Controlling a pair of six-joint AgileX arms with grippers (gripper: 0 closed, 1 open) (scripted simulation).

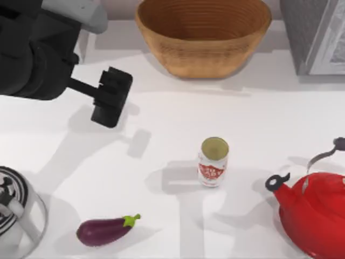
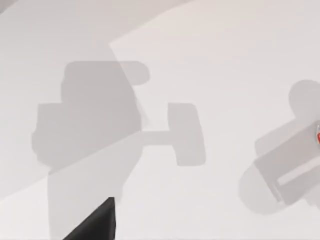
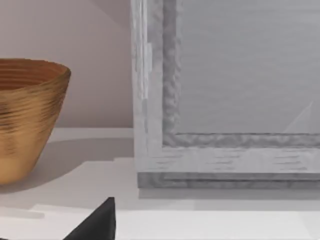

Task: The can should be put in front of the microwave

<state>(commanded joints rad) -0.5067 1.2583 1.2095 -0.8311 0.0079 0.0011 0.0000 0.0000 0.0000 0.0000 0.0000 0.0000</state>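
Note:
The can (image 1: 213, 162), a small white-labelled tin with a red logo and dull gold top, stands upright on the white table, a little right of centre. My left gripper (image 1: 110, 98) hangs over the back left of the table, well to the can's left and apart from it, holding nothing. Below it, the left wrist view shows bare table and the gripper's shadow. A black corner of my right gripper (image 3: 97, 222) shows in the right wrist view, facing a grey box. The microwave is the grey box at the back right.
A wooden bowl (image 1: 202, 35) sits at the back centre. The dark grey microwave with a pale ribbed panel (image 1: 315, 35) fills the back right corner. A red kettle (image 1: 315, 216) stands front right, an eggplant (image 1: 105, 229) front left, and a black-and-white patterned vessel (image 1: 13, 213) at the far left edge.

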